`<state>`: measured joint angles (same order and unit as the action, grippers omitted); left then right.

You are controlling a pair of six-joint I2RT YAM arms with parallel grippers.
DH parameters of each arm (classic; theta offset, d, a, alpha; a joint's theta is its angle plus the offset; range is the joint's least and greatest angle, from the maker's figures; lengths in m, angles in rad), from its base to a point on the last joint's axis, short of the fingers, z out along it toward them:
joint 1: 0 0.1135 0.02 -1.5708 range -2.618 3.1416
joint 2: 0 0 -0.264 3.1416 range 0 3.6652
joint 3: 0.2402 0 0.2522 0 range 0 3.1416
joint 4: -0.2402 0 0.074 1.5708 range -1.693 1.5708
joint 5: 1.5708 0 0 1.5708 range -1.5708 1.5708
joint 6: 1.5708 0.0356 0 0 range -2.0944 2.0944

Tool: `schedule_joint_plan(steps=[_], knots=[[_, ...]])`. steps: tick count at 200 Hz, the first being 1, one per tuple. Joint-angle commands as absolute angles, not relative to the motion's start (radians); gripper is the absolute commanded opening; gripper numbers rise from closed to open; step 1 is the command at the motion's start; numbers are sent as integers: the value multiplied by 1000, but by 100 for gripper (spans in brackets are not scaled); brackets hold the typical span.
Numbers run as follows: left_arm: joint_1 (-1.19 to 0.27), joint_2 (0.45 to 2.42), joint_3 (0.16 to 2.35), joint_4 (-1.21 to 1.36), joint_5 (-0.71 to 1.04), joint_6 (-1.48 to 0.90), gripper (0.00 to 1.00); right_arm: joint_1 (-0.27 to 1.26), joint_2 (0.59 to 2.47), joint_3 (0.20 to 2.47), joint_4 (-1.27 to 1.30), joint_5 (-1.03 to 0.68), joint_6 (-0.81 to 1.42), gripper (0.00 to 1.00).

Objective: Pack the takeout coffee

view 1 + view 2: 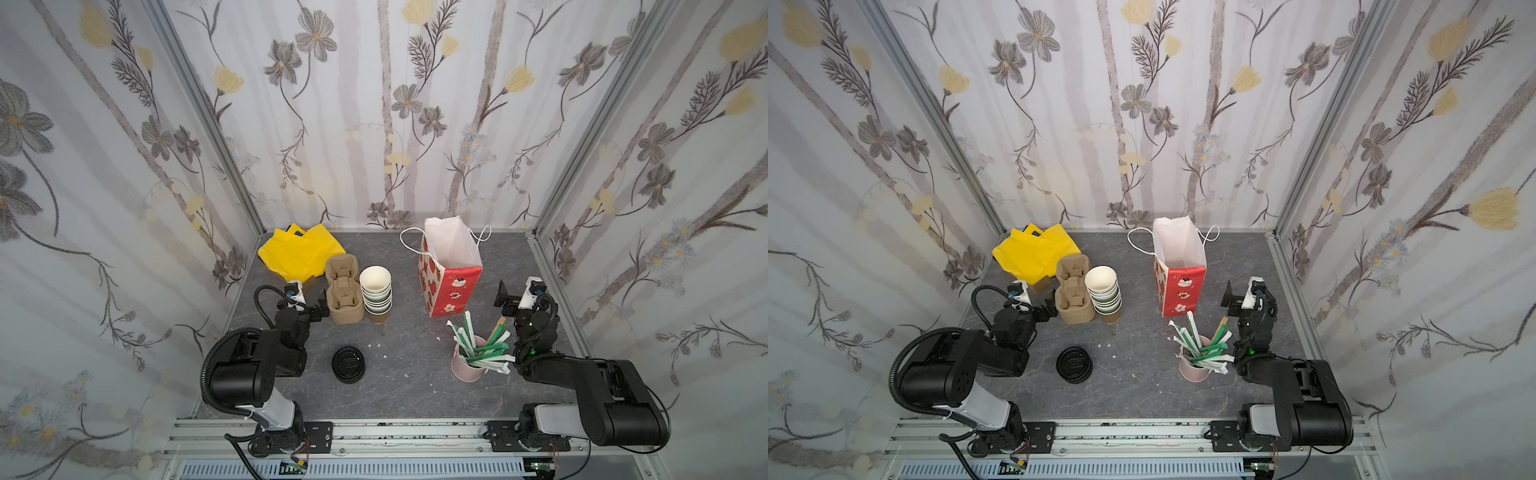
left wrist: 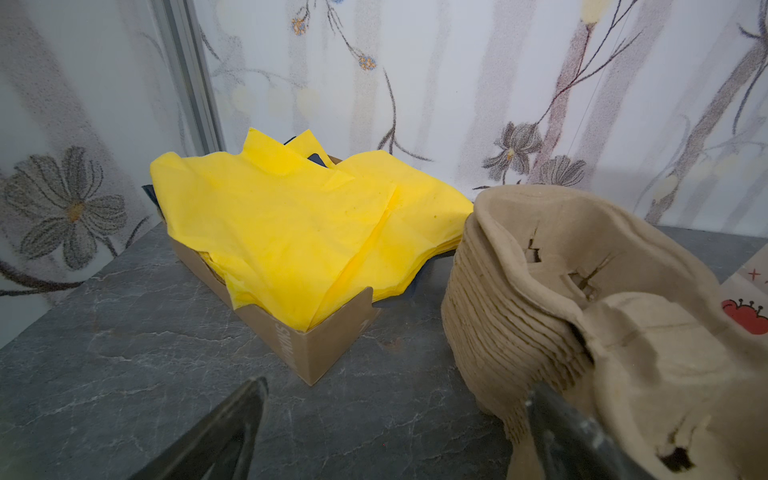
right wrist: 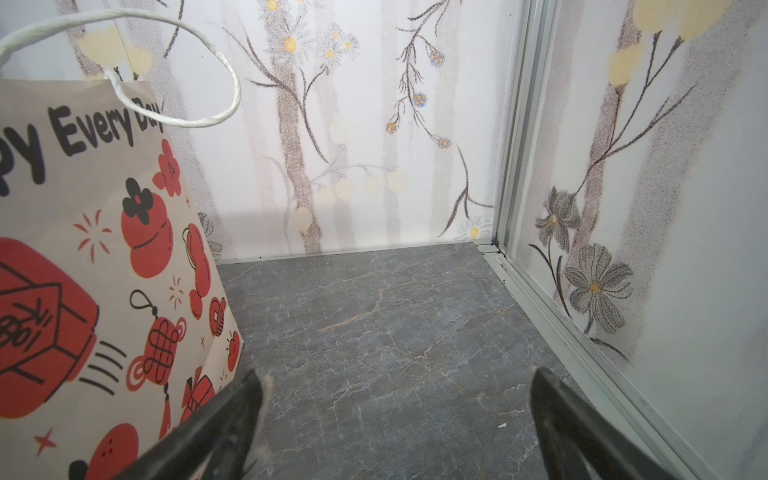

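Hanging open and empty, left pincer [image 2: 395, 388] and right pincer [image 3: 397, 374]; next, likely, a lift of one cup carrier off the left-of-centre carrier stack [image 1: 376, 293].

Both top views look steeply down from high over the near edge onto the whole dark grey marbled counter [image 1: 399, 399], sharing nearly everything. The left wrist view sits low, close to stacked brown pulp cup carriers [image 2: 582, 311]; the right wrist's, beside a red-patterned paper bag [image 3: 104, 270].

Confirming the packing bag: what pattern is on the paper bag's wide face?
Paper bag: cream with red lanterns and black lettering; clearest in the right wrist view.
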<state>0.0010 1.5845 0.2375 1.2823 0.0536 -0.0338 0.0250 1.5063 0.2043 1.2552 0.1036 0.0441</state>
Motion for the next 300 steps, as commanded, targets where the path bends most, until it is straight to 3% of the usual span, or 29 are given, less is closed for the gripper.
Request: schedule_joint_plan(steps=[1,75,105,131,156,181,211,241,260,300], knots=[[2,1586,244,1331,47,-46,100,26,1509,211,1292,103,34,100],[5,1575,238,1336,55,-45,100,23,1500,192,1321,112,43,100],[7,1367,177,1279,-29,-76,100,20,1337,129,1292,273,102,99],[8,1124,101,1272,-163,-97,100,17,1170,156,1110,401,159,100],[7,960,100,1210,-187,-171,100,15,1030,270,775,464,250,99],[5,858,157,1070,-75,-253,100,14,876,377,481,452,346,99],[-21,823,314,818,125,-291,98,15,738,578,141,372,470,90],[-140,853,375,792,150,-272,99,79,786,854,-112,139,514,86],[-215,872,402,763,166,-297,100,215,856,992,-216,51,506,85],[-312,808,366,661,97,-378,100,550,1112,1284,-448,62,356,86]])
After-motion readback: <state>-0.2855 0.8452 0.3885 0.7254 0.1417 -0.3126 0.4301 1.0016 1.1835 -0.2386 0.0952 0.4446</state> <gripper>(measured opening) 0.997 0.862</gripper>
